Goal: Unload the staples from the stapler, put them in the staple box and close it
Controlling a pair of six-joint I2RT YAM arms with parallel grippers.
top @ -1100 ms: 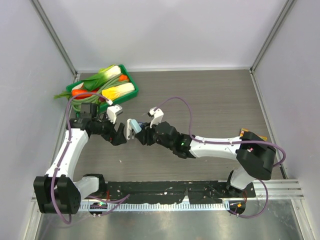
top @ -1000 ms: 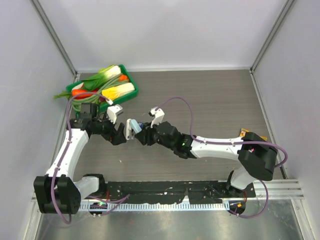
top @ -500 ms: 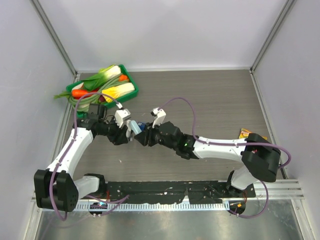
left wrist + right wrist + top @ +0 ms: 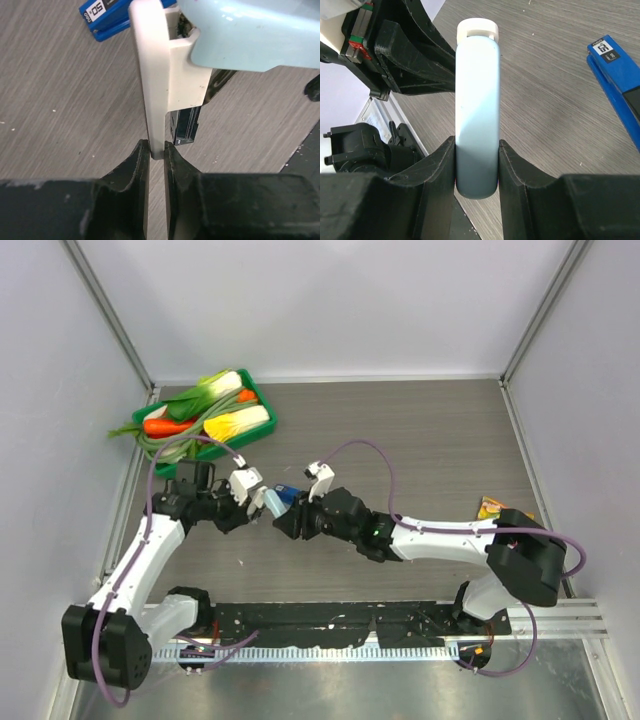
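Bright, even overhead light, soft shadows; wrist views blur w/ close-up foreground, no glare.

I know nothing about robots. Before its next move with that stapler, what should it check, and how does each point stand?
1. Right jaws shut on the pale blue stapler: ok.
2. Left jaws pinching its white base: ok.
3. Base swung open from the top: ok.
4. Staples in sight: cannot tell.
5. Dark blue stapler lies on the table, apart from both jaws: ok.
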